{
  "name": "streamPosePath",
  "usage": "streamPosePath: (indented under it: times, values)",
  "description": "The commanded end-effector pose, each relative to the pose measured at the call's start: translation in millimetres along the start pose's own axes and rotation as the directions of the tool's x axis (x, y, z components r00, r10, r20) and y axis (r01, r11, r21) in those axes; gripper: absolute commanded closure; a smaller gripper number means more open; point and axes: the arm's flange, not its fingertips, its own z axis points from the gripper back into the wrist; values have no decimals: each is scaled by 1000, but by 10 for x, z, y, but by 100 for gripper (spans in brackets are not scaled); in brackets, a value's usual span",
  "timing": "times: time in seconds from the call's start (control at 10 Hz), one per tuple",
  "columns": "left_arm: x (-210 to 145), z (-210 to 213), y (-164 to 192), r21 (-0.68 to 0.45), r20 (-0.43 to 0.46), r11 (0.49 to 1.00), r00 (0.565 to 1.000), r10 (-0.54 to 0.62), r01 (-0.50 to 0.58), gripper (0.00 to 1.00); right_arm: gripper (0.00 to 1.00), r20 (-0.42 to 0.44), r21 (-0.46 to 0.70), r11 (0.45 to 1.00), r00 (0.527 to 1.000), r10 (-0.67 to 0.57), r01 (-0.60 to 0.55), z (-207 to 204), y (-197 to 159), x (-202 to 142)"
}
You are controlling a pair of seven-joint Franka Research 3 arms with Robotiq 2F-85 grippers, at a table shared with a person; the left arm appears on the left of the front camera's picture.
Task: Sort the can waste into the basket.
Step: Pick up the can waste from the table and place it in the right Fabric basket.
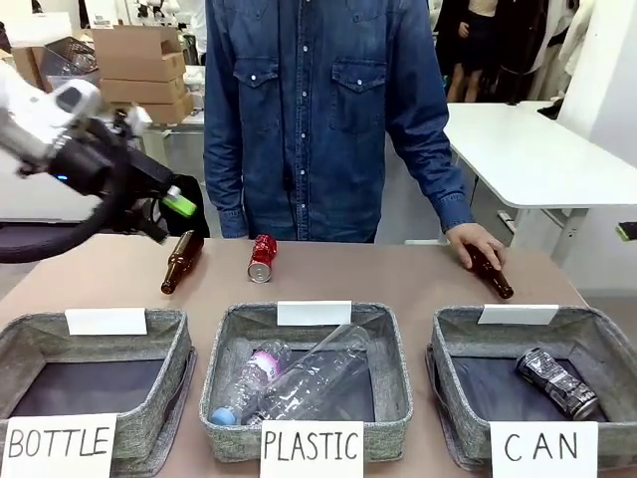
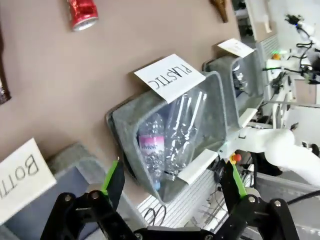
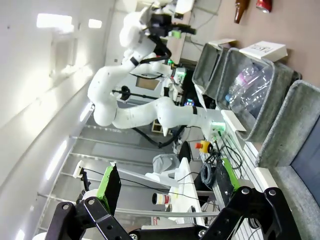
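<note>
A crushed red can (image 1: 262, 258) lies on the table beyond the baskets, and it appears again in the left wrist view (image 2: 82, 12) and the right wrist view (image 3: 263, 5). A silver-and-black crushed can (image 1: 557, 381) rests inside the grey basket signed "CAN" (image 1: 453, 344) at the right. My left gripper (image 1: 167, 217) hovers open above the far left of the table, left of the red can; its fingers (image 2: 114, 180) hold nothing. My right gripper (image 3: 169, 185) is open and empty, off to the side of the CAN basket (image 3: 287, 107).
Grey baskets signed "PLASTIC" (image 1: 393, 344), holding clear bottles, and "BOTTLE" (image 1: 164, 344) stand in the front row. A brown bottle (image 1: 182, 261) lies just below my left gripper. The person's hand (image 1: 470, 241) rests on a second brown bottle (image 1: 493, 274) at the far right.
</note>
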Motion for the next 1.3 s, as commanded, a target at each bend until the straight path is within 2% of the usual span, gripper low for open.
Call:
streamPosePath:
  times: [0.0,0.2,0.3,0.5,0.6,0.7,0.8,0.9,1.0,1.2]
  values:
    - [388,-91,66,0,-43,1000,999,22,-22,0,0,-13,-2,1000,1000,15,-15,36,24,-15]
    - [646,-465,221,37,-73,999,997,36,-33,0,0,-13,-2,1000,1000,15,-15,36,24,-15]
    - [588,-229,140,-82,-81,996,996,40,-47,0,0,-13,-2,1000,1000,15,-15,36,24,-15]
    - [42,962,-24,-165,40,986,999,26,-19,0,0,-13,-2,1000,1000,15,-15,36,24,-15]
    - [-313,1498,-11,-186,150,982,987,55,-27,0,0,-13,-2,1000,1000,15,-15,36,24,-15]
    - [-669,1923,49,-211,205,977,975,87,-43,0,0,-13,-2,1000,1000,15,-15,36,24,-15]
    - [-920,2229,119,-182,271,980,954,131,-83,0,0,-13,-2,1000,1000,15,-15,36,24,-15]
    - [-1077,2451,211,-210,305,973,939,159,-97,0,0,-13,-2,1000,1000,15,-15,36,24,-15]
    - [-1108,2455,301,-267,278,960,947,160,-84,0,0,-13,-2,1000,1000,15,-15,36,24,-15]
    - [-939,2187,418,-266,212,957,962,172,-113,0,0,-13,-2,1000,1000,15,-15,36,24,-15]
